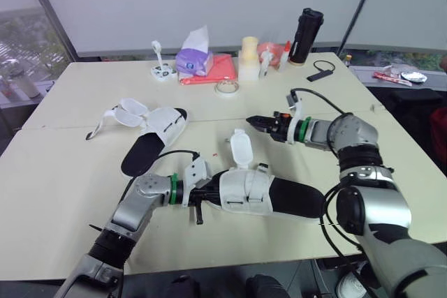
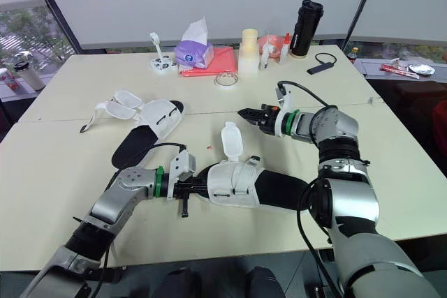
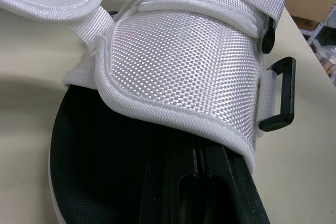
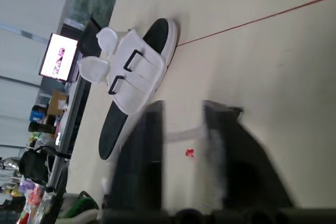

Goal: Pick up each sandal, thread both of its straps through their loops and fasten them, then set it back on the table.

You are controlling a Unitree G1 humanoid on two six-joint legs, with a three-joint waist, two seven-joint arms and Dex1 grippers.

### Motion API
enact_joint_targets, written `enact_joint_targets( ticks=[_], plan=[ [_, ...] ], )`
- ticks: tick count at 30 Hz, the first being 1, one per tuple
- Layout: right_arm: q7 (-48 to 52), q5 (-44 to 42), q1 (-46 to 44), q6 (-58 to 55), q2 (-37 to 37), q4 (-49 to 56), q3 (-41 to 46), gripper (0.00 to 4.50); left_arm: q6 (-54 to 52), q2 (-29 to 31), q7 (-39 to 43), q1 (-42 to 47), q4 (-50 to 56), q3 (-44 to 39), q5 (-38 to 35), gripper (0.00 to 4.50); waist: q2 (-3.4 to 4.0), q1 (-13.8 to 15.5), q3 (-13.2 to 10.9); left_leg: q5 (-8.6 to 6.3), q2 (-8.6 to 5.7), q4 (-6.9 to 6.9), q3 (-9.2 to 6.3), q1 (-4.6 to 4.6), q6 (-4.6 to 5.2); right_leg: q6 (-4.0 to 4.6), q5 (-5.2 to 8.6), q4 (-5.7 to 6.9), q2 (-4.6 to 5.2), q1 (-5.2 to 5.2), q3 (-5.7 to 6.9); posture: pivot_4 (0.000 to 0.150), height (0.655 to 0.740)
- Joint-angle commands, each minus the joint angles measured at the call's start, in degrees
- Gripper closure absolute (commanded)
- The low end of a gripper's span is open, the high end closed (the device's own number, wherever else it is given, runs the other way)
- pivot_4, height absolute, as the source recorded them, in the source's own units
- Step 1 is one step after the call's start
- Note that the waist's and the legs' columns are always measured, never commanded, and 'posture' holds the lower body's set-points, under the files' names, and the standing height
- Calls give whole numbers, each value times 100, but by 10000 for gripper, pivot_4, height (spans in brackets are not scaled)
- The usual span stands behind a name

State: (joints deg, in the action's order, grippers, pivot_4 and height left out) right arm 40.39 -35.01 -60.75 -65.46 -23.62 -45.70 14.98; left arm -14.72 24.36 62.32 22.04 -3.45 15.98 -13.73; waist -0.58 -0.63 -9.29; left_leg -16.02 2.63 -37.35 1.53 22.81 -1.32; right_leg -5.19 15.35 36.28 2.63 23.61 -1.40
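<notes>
Pressing left hand (image 1: 201, 199) into near sandal (image 1: 262, 193), grip unclear; stretching right hand (image 1: 253, 123) leftward over tabletop (image 1: 70, 172), spread open; counting two sandals, far sandal (image 1: 157, 130) at left.

Soft, even daylight from the far windows (image 1: 31, 33), nothing harsh. Just faint shadows under the near sandal (image 1: 244, 190) on the table (image 1: 63, 172). The right gripper (image 4: 184, 106) fingers (image 4: 142, 156) are smeared and blurry up close; far sandal (image 4: 137, 72) beyond looks clear.
</notes>
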Motion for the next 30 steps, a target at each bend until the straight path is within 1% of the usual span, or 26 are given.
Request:
enact_joint_targets(
  ticks=[1, 8, 12, 19, 28, 30],
  plan=[
    [158, -165, 139, -348, -79, 398, 70, 16216, -57, 41, -138, -150, -134, 120, 219, 45000, 1, -2, 1, 0, 1, 0, 0, -2, 0, 0, 0, 1, -1, -1, 0, 1500, 7394],
    [74, -339, 498, -928, 4, 756, 258, 16216, -43, 75, -146, -185, -134, 135, 212, 45000, 2, -5, 1, 0, 1, 2, 0, -10, 0, 0, 0, 1, -1, -9, -1, 1500, 7394],
    [-135, -486, 397, -1050, 294, 707, 531, 16216, -26, 75, -142, -160, -184, 153, 235, 45000, 5, -10, 3, 0, 1, 2, 0, -16, 0, 0, 0, 3, -2, -12, -1, 1500, 7394],
    [-305, -500, 42, -811, 626, 243, 779, 16216, 28, 116, -160, -134, -250, 168, 297, 45000, 5, -3, 3, 0, 2, 2, 0, -21, 0, 0, 0, 4, -2, -16, -1, 1500, 7394],
    [-132, -248, -249, -322, 784, -396, 509, 16216, 16, 134, -266, -277, -129, 151, 310, 45000, 6, -16, 3, 0, 2, 3, 1, -23, 0, 0, 0, 5, -2, -16, -1, 1500, 7394],
    [-64, -156, -309, -210, 821, -539, 419, 21553, -2, 138, -295, -296, -105, 139, 307, 45000, 6, -18, 3, 0, 2, 4, 1, -24, 0, 0, 0, 5, -3, -16, -1, 1500, 7394]
  ],
)
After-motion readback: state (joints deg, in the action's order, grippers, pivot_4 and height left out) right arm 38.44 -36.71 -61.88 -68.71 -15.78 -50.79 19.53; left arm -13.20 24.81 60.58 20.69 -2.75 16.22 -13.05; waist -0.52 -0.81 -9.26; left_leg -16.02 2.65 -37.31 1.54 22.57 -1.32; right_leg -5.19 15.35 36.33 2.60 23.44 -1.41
